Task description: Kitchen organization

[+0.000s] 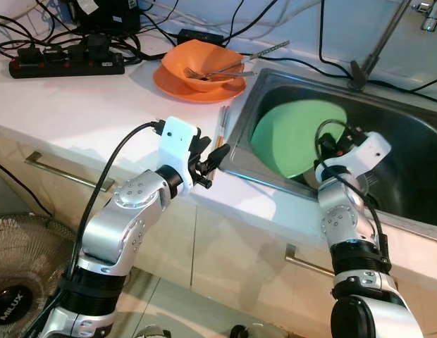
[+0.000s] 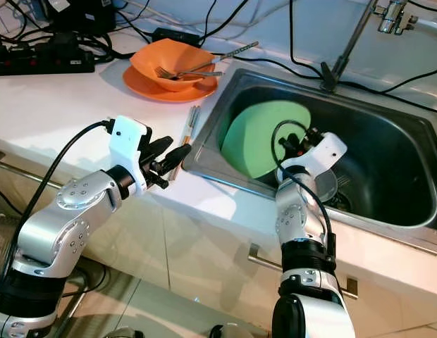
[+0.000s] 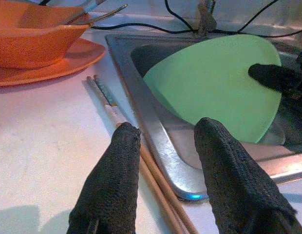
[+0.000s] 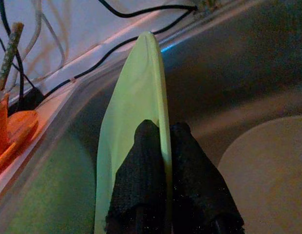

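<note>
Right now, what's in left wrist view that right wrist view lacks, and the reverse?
Left wrist only: the open left gripper over a pair of chopsticks on the counter by the sink rim, and an orange bowl holding cutlery.

Right wrist only: a pale round dish in the basin.

Both: the right gripper on the green plate, the sink, the orange plate, cables behind.

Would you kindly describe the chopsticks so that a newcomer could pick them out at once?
Start at the steel sink set in the white counter. On the counter beside its left rim, below the orange bowl, lie the chopsticks, with the left gripper open over their near end. They are the only thin wooden sticks; the bowl's utensils are metal.
</note>
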Available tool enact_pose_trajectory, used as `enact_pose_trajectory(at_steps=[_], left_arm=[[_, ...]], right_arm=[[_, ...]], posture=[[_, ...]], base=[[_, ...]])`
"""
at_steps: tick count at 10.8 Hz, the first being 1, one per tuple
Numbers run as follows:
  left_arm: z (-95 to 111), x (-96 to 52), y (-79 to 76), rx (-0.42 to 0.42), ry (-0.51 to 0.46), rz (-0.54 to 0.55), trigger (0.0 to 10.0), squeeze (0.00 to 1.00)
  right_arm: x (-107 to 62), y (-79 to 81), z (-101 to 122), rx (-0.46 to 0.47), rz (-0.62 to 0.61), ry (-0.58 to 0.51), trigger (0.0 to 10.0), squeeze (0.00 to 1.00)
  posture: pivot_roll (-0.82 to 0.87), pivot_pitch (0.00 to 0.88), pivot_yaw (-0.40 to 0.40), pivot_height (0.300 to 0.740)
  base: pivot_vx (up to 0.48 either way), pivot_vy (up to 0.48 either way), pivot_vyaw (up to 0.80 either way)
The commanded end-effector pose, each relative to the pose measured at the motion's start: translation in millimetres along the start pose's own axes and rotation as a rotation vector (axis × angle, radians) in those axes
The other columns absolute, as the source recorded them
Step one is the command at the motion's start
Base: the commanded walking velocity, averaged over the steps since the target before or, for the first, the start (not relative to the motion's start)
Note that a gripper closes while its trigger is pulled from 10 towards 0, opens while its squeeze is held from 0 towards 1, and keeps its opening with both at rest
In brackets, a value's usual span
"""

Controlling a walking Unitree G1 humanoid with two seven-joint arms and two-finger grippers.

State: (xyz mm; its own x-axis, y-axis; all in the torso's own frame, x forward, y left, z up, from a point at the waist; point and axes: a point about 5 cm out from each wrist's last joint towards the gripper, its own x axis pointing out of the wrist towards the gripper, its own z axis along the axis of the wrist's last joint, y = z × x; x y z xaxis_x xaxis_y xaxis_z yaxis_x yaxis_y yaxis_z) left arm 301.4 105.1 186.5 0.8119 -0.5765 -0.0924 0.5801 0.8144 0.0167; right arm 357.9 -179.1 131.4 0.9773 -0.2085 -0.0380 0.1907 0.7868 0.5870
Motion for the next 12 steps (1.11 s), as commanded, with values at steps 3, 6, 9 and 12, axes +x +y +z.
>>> enact_pose_trajectory(at_steps=[3, 6, 9, 12], left_arm=[[0.2, -1.0, -6.3, 0.028, 0.010, -0.020, 10.0, 0.00], [-3.0, -0.3, -8.4, 0.030, 0.023, -0.020, 10.0, 0.00], [-4.9, -1.2, -9.2, 0.028, 0.028, -0.015, 10.0, 0.00], [-6.2, -1.4, -10.5, 0.022, 0.032, -0.018, 10.0, 0.00]], right_arm=[[5.7, 11.0, 6.2, -0.126, 0.052, -0.041, 10.0, 0.00], [12.9, 20.7, 7.0, -0.146, 0.073, -0.029, 10.0, 0.00], [16.9, 25.0, 4.1, -0.159, 0.081, -0.005, 10.0, 0.32], [16.8, 26.6, -0.5, -0.171, 0.087, 0.007, 10.0, 0.00]], posture=[[-0.02, 0.064, -0.097, 0.740], [-0.02, 0.058, -0.102, 0.740], [-0.01, 0.052, -0.110, 0.740], [-0.01, 0.054, -0.111, 0.740]], base=[[0.000, 0.000, 0.00], [0.000, 0.000, 0.00], [0.000, 0.000, 0.00], [0.000, 0.000, 0.00]])
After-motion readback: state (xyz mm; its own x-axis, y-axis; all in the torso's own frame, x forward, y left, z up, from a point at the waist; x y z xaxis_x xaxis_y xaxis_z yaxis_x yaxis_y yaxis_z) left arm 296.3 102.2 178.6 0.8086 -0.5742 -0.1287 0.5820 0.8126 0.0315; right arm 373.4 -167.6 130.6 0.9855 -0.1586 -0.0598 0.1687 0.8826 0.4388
